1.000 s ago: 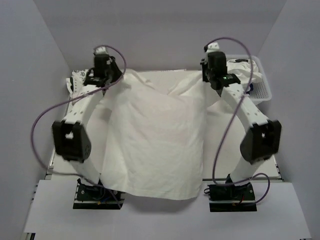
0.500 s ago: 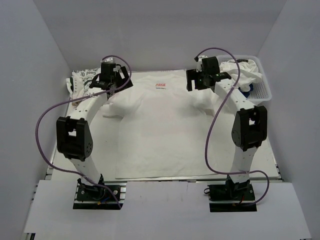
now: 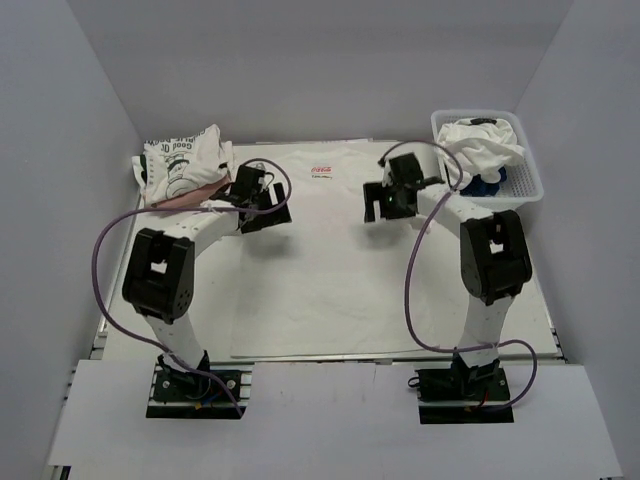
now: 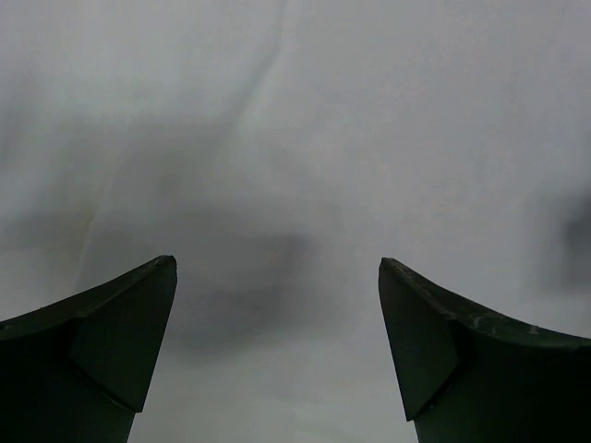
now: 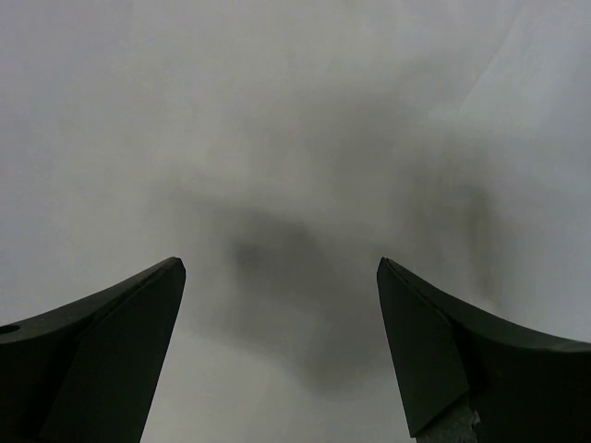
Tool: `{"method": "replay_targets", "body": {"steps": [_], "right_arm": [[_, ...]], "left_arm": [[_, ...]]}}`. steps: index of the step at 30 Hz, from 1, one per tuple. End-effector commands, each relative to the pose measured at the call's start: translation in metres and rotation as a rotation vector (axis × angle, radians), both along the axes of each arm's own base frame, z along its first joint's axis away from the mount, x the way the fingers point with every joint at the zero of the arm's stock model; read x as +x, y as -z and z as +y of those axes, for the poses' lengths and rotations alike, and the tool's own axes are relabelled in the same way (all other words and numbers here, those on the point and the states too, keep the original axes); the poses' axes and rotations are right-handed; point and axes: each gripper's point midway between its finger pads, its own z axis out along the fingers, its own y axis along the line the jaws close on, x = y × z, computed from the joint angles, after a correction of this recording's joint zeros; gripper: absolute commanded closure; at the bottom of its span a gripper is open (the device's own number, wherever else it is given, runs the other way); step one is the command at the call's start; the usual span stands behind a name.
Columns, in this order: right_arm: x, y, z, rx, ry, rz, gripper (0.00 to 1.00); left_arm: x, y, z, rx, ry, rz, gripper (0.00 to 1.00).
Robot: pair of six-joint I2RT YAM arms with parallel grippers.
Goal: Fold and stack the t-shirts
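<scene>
One white t-shirt (image 3: 330, 270) lies spread flat across the middle of the worktop (image 3: 530, 310), with a small red print (image 3: 322, 172) near its far edge. At the far left corner sits a pile (image 3: 185, 165). Its top piece is white with black lettering, and a pinkish edge (image 3: 185, 200) shows beneath, so the pile holds at least two pieces; the exact number is hard to tell from above. One white lattice basket (image 3: 530, 170) stands at the far right corner, holding crumpled white cloth (image 3: 485, 145) and a bit of blue cloth (image 3: 487, 185).

There are two arms and two pincers. The left pincer (image 3: 265, 218) hangs over the upper left part of the spread shirt, just beside the pile. The right pincer (image 3: 383, 212) hangs over the upper right part, near the basket. The red print lies between them, a little farther back.

The overhead view gives the layout but not the gaps. The wrist views supply those: the left pincer (image 4: 277, 263) stands wide apart, with plain white cloth and a faint crease between its dark fingers (image 4: 102, 351). The right pincer (image 5: 277, 261) is equally wide, empty over smooth cloth carrying its shadow.
</scene>
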Motion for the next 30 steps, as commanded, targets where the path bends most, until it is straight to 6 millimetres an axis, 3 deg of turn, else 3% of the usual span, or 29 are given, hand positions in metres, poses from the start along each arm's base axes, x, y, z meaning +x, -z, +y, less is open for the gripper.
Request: {"method": "replay_targets", "body": {"steps": [1,2,4,6,7,8,9,10,12,13,14,16,17,20,21,22,23,24,25,26,28,29,30], "right_arm": [[-0.044,-0.016,0.021,0.015,0.009,-0.042,0.1],[-0.061,-0.011,0.019,0.002,0.025,-0.033,0.1],[-0.085,-0.003,0.015,-0.008,0.053,-0.022,0.1],[-0.11,0.0,0.014,0.002,0.071,-0.005,0.1],[-0.135,0.019,0.011,-0.018,0.062,0.048,0.1],[-0.145,0.016,0.012,-0.006,0.061,0.051,0.1],[-0.154,0.014,0.013,0.007,0.053,0.055,0.1],[-0.174,0.03,0.01,-0.007,0.046,0.105,0.1],[-0.19,0.029,0.016,0.023,0.019,0.121,0.1],[-0.204,0.038,0.012,0.008,0.011,0.162,0.1],[-0.206,0.043,0.009,-0.004,0.027,0.17,0.1],[-0.208,0.051,0.002,-0.023,0.045,0.185,0.1],[-0.206,0.058,-0.008,-0.073,0.077,0.187,0.1],[-0.203,0.063,-0.028,-0.159,0.155,0.187,0.1],[-0.201,0.064,-0.036,-0.168,0.186,0.191,0.1],[-0.201,0.066,-0.041,-0.178,0.196,0.195,0.1],[-0.196,0.068,-0.051,-0.187,0.231,0.195,0.1],[-0.193,0.068,-0.055,-0.191,0.241,0.195,0.1],[-0.191,0.072,-0.064,-0.203,0.268,0.214,0.1],[-0.188,0.076,-0.07,-0.229,0.281,0.222,0.1],[-0.169,0.07,-0.081,-0.238,0.337,0.218,0.1],[-0.169,0.081,-0.088,-0.271,0.346,0.255,0.1],[-0.151,0.072,-0.087,-0.258,0.358,0.227,0.1]], "left_arm": [[0.047,-0.049,-0.007,0.041,-0.003,-0.149,0.0],[0.053,-0.041,-0.006,0.069,0.002,-0.139,0.0],[0.071,-0.052,-0.006,0.088,-0.011,-0.179,0.0],[0.092,-0.05,-0.003,0.141,-0.022,-0.207,0.0],[0.103,-0.047,0.004,0.153,-0.047,-0.21,0.0],[0.103,-0.037,0.006,0.177,-0.048,-0.163,0.0],[0.119,-0.045,0.013,0.2,-0.083,-0.178,0.0],[0.125,-0.017,0.025,0.255,-0.114,-0.125,0.0],[0.135,-0.007,0.042,0.321,-0.189,-0.103,0.0],[0.135,0.003,0.042,0.325,-0.192,-0.08,0.0],[0.132,0.022,0.049,0.335,-0.208,-0.027,0.0],[0.131,0.029,0.052,0.308,-0.247,-0.002,0.0],[0.118,0.047,0.06,0.321,-0.258,0.047,0.0],[0.099,0.048,0.079,0.349,-0.336,0.064,0.0],[0.076,0.063,0.086,0.378,-0.344,0.119,0.0],[0.065,0.059,0.089,0.377,-0.352,0.13,0.0],[0.032,0.075,0.096,0.397,-0.373,0.221,0.0],[0.018,0.079,0.099,0.391,-0.397,0.242,0.0],[-0.01,0.083,0.098,0.4,-0.405,0.309,0.0],[-0.05,0.087,0.097,0.386,-0.449,0.37,0.0],[-0.095,0.089,0.093,0.328,-0.478,0.43,0.0],[-0.139,0.089,0.084,0.243,-0.46,0.475,0.0],[-0.157,0.086,0.076,0.191,-0.44,0.479,0.0]]}}
